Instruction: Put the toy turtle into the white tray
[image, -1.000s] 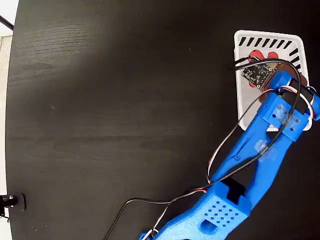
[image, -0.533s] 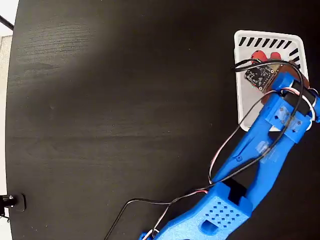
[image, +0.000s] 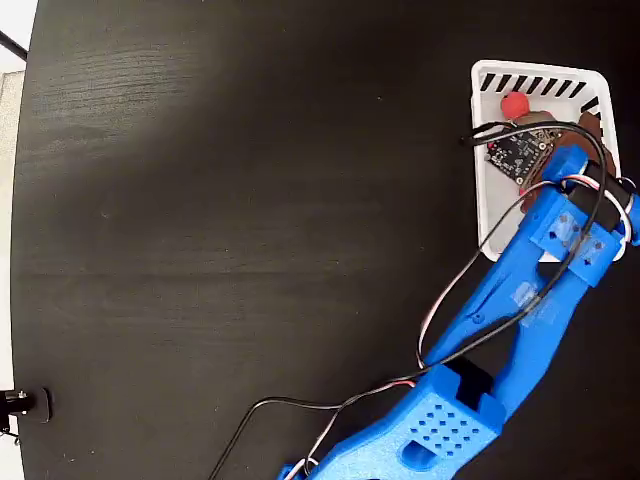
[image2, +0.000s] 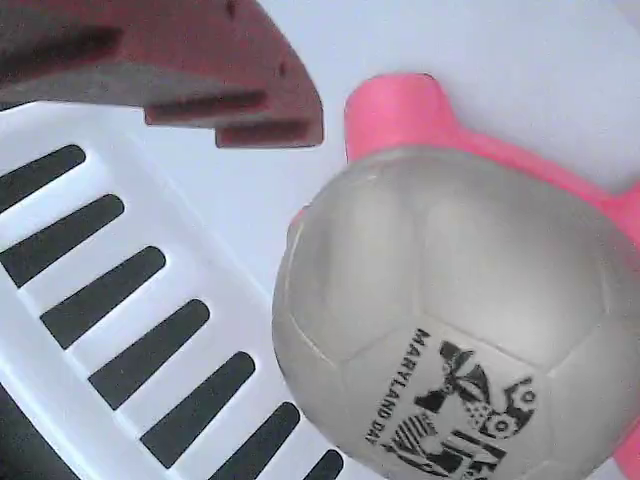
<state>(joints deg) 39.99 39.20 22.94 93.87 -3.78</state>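
Wrist view, nearest: small squishy toy turtle (image2: 460, 320), domed grey-beige shell with dark printed mark reading "MARYLAND", pink limbs projecting at upper middle and right edge. It lies on the floor of the rectangular white plastic tray (image2: 130, 330), beside the slotted wall whose dark openings run across the lower left. One dark red gripper finger (image2: 190, 70) hangs at upper left, apart from the turtle, holding nothing; the second finger is out of frame, so the opening width cannot be told.

Fixed view: blue printed arm (image: 520, 300) with trailing wires rises from lower centre to the tray (image: 487, 190) at upper right, covering most of it. A red part of the turtle (image: 514, 104) shows near the tray's upper wall. Black wood-grain table (image: 240, 240) all round.
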